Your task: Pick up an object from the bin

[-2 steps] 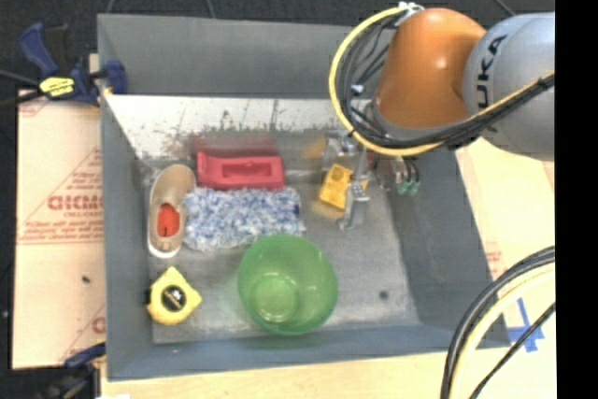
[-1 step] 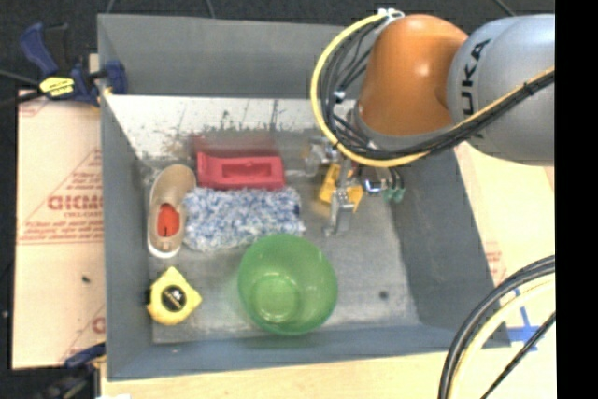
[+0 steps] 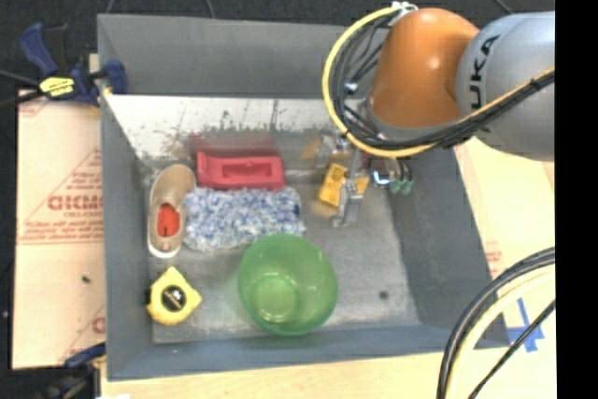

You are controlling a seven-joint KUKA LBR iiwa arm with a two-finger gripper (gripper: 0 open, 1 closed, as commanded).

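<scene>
My gripper (image 3: 342, 184) hangs below the orange wrist cover, over the right middle of the bin near its back wall. A small yellow block (image 3: 332, 186) sits between its two metal fingers, which look closed on it. Just left of it lies a blue-and-white speckled cloth (image 3: 241, 216). A red rectangular block (image 3: 238, 170) lies behind the cloth, against the back wall. A green plastic bowl (image 3: 286, 283) stands upright in front of the gripper, apart from it.
At the left wall lies a small beige shoe with a red inside (image 3: 168, 210). A yellow tape measure (image 3: 174, 297) lies in the front left corner. The arm and its cables cover the back right of the bin.
</scene>
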